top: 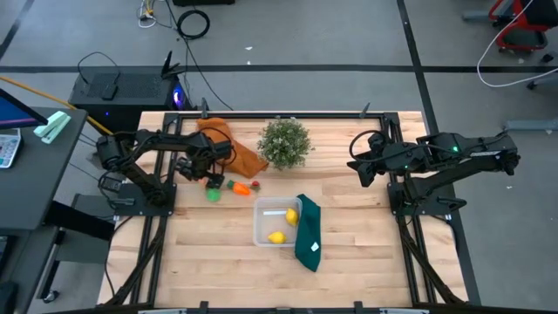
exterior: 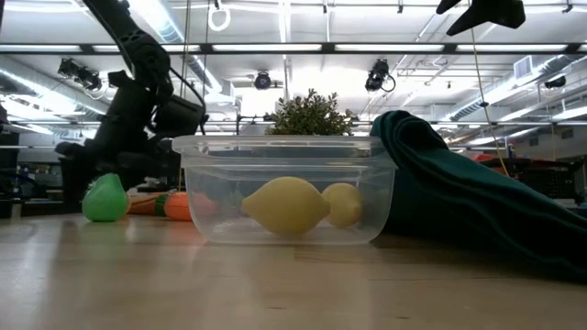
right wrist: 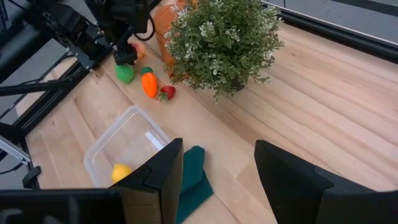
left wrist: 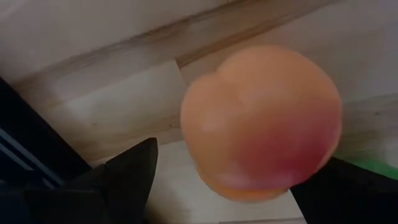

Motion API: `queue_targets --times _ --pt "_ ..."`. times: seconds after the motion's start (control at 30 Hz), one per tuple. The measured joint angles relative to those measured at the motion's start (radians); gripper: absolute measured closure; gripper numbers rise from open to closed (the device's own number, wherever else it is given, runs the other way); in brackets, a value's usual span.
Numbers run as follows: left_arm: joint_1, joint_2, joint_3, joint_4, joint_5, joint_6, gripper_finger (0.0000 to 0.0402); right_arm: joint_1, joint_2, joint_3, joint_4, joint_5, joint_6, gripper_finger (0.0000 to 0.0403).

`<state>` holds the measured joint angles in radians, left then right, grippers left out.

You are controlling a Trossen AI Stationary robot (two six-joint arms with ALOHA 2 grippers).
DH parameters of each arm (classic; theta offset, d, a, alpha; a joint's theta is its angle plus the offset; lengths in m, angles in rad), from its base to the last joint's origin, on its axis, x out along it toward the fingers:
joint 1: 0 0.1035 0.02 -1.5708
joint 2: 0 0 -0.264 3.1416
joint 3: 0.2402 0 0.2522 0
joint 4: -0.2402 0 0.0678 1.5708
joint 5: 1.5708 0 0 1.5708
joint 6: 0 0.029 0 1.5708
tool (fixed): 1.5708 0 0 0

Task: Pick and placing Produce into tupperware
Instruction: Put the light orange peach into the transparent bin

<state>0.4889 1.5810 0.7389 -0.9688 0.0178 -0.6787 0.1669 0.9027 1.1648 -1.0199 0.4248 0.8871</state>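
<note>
- The left gripper [top: 212, 177], near the table's [top: 366, 262] back-left part, stands over the peach [left wrist: 261, 121]; its fingers look spread around it, probably not closed yet.
- Two lemons [exterior: 286, 205] already lie in the tupperware [top: 261, 228] at mid-table.
- The right gripper [right wrist: 214, 171] waits wide open, empty, by the right edge.

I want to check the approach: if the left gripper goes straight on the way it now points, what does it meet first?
Most likely the pink peach: it sits right ahead of the left gripper, between its open fingers, with table wood behind.
</note>
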Motion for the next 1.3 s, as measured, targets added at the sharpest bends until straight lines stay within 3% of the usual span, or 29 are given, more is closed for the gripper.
queue_targets --times 0.5,1.07,1.3 --pt "-0.001 -0.003 0.011 0.101 -0.035 -0.002 0.0066 0.000 0.000 0.000 0.000 0.000 0.003 0.0238" --pt "-0.001 -0.011 0.011 0.129 -0.064 -0.008 0.0132 0.000 0.000 0.000 0.000 0.003 0.005 0.0238" --pt "0.002 -0.047 0.008 0.158 -0.109 0.004 0.0139 0.000 0.000 0.000 0.000 0.003 0.004 0.0238"
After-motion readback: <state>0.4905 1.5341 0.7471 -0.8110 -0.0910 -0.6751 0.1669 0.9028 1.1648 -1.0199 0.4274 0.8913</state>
